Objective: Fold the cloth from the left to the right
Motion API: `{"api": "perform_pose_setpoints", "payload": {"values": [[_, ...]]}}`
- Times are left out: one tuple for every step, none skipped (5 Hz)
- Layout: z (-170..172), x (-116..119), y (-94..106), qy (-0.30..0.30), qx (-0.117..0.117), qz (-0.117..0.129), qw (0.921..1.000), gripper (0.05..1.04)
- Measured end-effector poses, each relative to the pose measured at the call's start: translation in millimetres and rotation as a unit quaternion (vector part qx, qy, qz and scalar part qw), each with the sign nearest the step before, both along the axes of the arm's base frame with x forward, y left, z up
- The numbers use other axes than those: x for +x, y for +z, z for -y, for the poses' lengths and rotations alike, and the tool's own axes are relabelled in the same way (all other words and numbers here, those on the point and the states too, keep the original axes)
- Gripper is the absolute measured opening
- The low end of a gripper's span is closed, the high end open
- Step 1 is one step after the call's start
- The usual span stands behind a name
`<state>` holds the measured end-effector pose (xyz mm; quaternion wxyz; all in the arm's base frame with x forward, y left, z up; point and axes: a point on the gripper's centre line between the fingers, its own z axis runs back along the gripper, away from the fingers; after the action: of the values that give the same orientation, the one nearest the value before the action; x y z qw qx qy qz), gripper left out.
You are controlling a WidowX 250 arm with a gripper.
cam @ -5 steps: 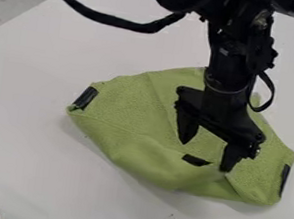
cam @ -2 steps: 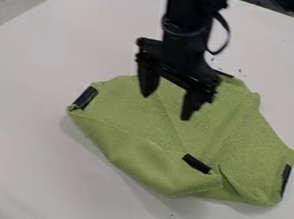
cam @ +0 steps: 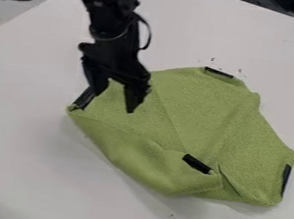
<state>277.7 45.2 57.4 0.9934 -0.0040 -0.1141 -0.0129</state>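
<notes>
We are looking at a green cloth (cam: 197, 107) that is lying rumpled on the white surface (cam: 26, 132), spreading from the middle of the view toward the right, with its lower edge turned up into a loose flap (cam: 150, 165). The black gripper (cam: 113, 102) is hanging over the cloth's left part, its two fingers standing apart with nothing pinched between them. One finger is overlapping the upper end of the black strip (cam: 83, 99) at the left corner, though we cannot tell whether it is touching there. We are judging that the left-to-right fold is at its grasping step: the left corner is lying out at the side, and the flap's own strip (cam: 198, 163) is resting inward near the lower middle. For the next move, we are wanting the gripper lined up with that left corner, lowered around the fabric, closed, then lifted and carried across toward the strip (cam: 285, 178) at the right edge. We are minding the depth of the pinch, since a shallow one could be slipping off, while a careless drag could be pulling the whole cloth along or bunching the flap.
</notes>
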Motion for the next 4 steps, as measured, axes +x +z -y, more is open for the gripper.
{"api": "perform_pose_setpoints", "payload": {"values": [[-24, 3, -14.9, 0.004, -0.007, 0.015, 0.9999, 1.0], [-40, 8, -31.2, 0.0, -0.009, 0.013, 0.9999, 1.0], [-59, 17, -44.4, -0.003, -0.015, 0.008, 0.9999, 1.0], [-66, 27, -49.3, -0.011, -0.013, 0.004, 0.9998, 0.95]]}}
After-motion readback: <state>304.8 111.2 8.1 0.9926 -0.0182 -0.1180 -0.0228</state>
